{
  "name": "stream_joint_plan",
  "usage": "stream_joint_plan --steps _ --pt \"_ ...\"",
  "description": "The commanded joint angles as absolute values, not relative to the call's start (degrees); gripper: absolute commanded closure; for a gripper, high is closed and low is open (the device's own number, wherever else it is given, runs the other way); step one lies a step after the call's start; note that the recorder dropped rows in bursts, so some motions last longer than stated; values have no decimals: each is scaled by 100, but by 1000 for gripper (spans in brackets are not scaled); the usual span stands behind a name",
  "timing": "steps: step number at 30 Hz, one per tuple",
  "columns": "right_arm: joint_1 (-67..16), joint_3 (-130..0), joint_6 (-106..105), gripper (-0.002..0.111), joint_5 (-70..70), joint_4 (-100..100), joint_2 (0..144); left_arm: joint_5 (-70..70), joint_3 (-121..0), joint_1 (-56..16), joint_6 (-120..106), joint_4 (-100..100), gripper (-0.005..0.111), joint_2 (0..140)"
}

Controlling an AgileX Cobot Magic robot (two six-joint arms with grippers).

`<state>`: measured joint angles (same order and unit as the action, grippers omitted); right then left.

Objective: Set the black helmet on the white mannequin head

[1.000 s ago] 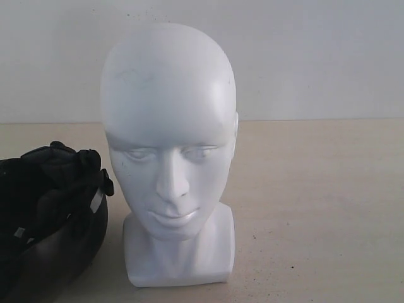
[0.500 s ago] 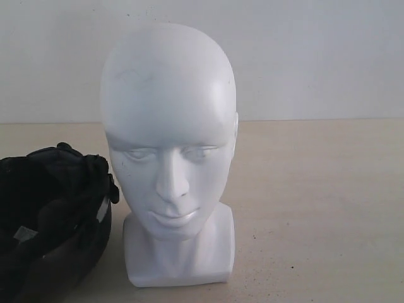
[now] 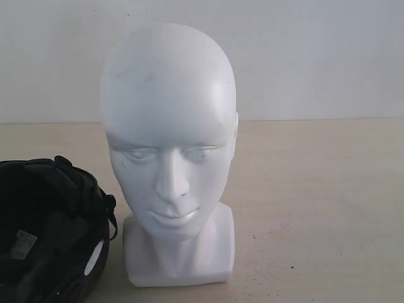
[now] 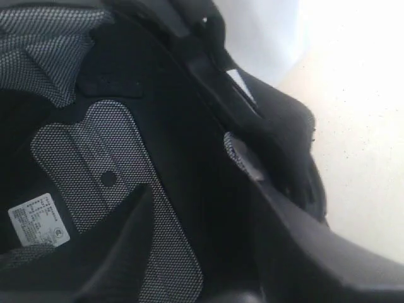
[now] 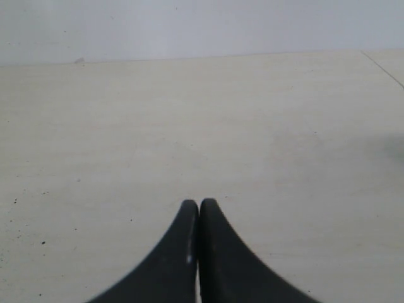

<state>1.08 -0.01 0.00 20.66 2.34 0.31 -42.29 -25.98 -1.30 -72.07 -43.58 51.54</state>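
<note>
Plainly, the black helmet [image 3: 50, 233] is not on the mannequin head [image 3: 169, 151]. It is seen at the lower left of the exterior view, low beside the head, with its opening turned up towards the camera and its padded lining exposed. Its near edge is cut off by the frame. A small white label [image 3: 22, 243] is seen inside it. The helmet's rim is just beside the head's blocky neck base; whether the two touch cannot be told.

In the left wrist view the helmet's interior [image 4: 189, 158] fills most of the frame: grey mesh padding [image 4: 113, 170], black straps and the label [image 4: 38, 218]. The left hand cannot be made out against the dark lining, so its state cannot be told.

The mannequin head is stood upright on the pale beige surface [image 3: 315, 208], bare and facing the camera. A plain white wall [image 3: 315, 57] is seen behind it.

The right hand [image 5: 199, 208] is held over bare surface, its two black fingertips pressed together with nothing between them.
</note>
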Motion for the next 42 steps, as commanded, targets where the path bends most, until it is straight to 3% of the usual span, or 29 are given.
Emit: stream_joint_plan --steps 1,14,27,36,42 --pt "94 0 0 108 2033 236 0 -4168 -2603 -142 -7158 -4447 60 5103" --pt "94 0 0 108 2033 236 0 -4392 -2603 -142 -7879 -5492 60 5034" --pt "94 0 0 108 2033 236 0 -4311 -2603 -142 -7886 -6257 60 4038" --pt "94 0 0 108 2033 236 0 -3024 -2603 -142 -3643 -4319 60 2990" --pt "94 0 0 108 2033 236 0 -2798 -2603 -533 -79 -764 62 2939"
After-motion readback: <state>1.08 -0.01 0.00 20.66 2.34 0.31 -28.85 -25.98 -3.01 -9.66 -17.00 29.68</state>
